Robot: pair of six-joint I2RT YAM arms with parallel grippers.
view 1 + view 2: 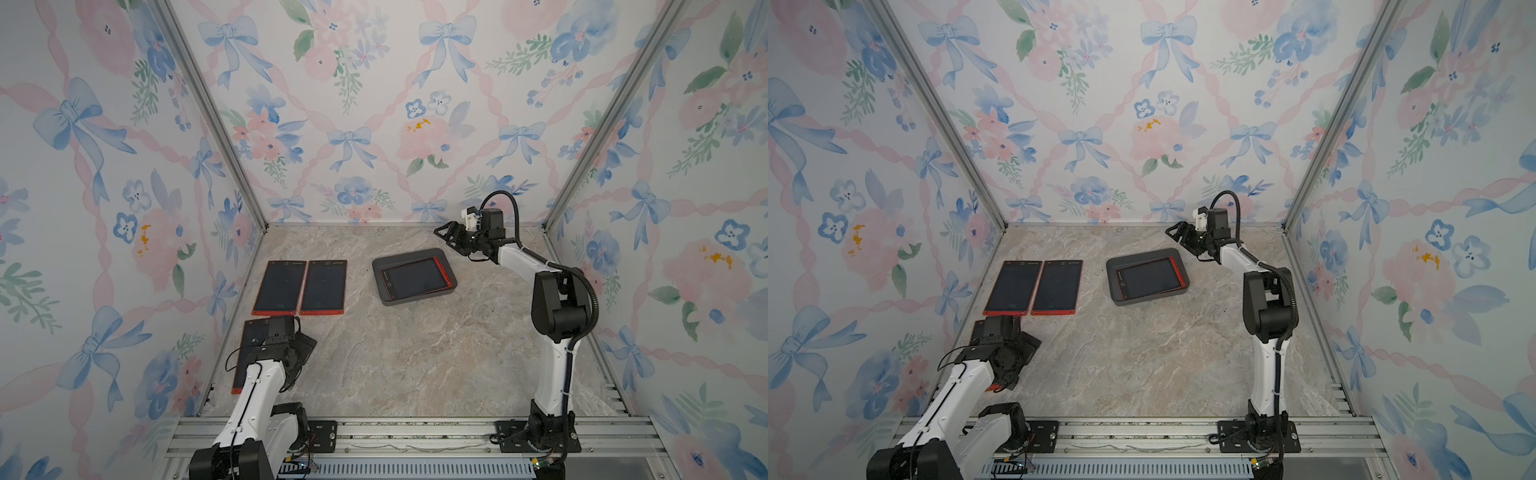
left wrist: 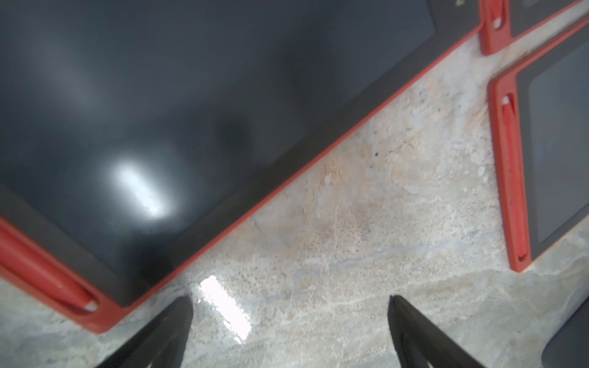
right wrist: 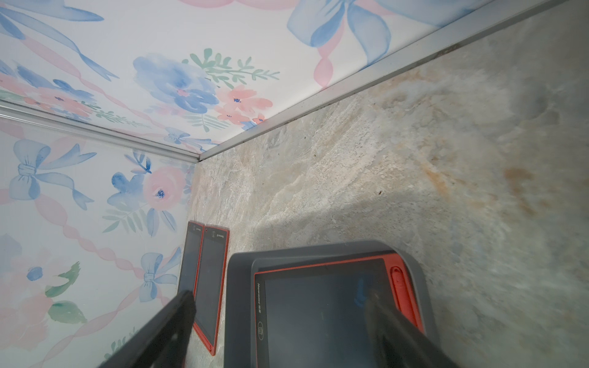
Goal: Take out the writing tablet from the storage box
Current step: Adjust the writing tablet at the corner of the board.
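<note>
Tablet (image 1: 415,277), dark screen in a red frame, we find lying flat inside the grey box (image 1: 415,252) on the table (image 1: 415,357). Right pincer (image 3: 279,294) hangs near it, wide and empty; left pincer (image 2: 290,304) likewise wide, empty.

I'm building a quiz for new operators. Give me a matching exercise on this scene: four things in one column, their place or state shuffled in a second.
1 storage box
2 left gripper
3 right gripper
4 tablet pair

A open, raised beyond the box
B lying flat, side by side
C holds one red-framed tablet
D open, beside the near tablet

Pairs: 1-C, 2-D, 3-A, 4-B
</note>
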